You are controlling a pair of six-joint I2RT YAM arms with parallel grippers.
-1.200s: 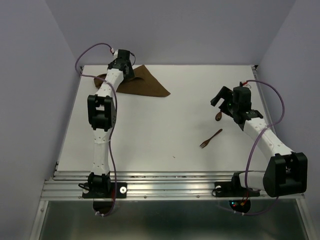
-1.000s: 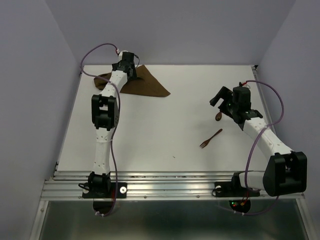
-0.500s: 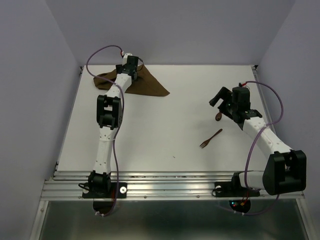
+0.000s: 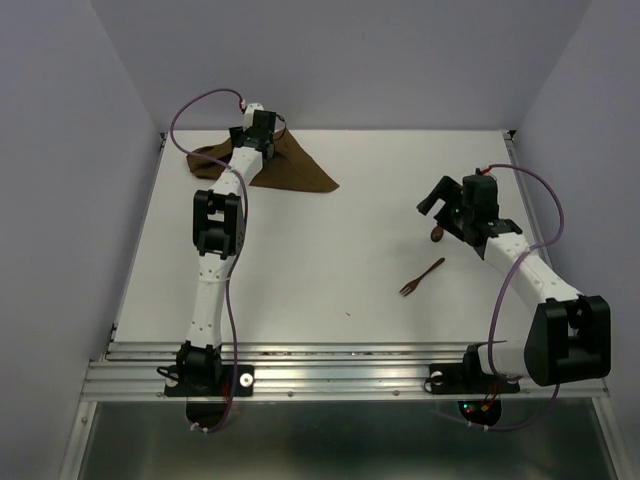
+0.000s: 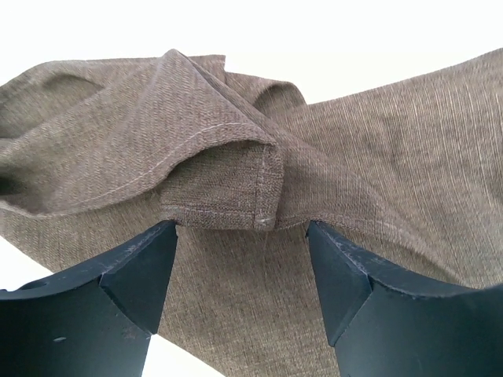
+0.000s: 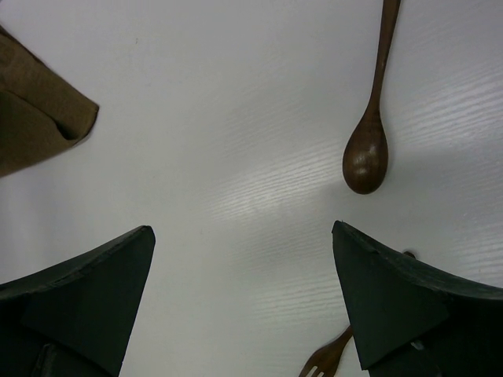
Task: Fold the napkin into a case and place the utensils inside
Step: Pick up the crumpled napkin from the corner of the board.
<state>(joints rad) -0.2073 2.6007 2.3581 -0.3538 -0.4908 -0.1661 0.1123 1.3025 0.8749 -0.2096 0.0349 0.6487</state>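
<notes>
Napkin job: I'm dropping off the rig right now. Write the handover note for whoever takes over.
Left hand: open, low over the napkin at the table's far left corner, a hemmed fold between its jaws, not gripped.
Right hand: open, empty, above the table beside the spoon.
Fork: loose on the table, nearer the bases, apart from the spoon.
Done: nothing; the napkin is bunched, no case.
Left: flatten and fold the napkin, then slide fork and spoon in.

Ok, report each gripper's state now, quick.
Left gripper: open, jaws either side of a folded napkin corner, nothing gripped.
Right gripper: open, empty; spoon lies untouched nearby.
</notes>
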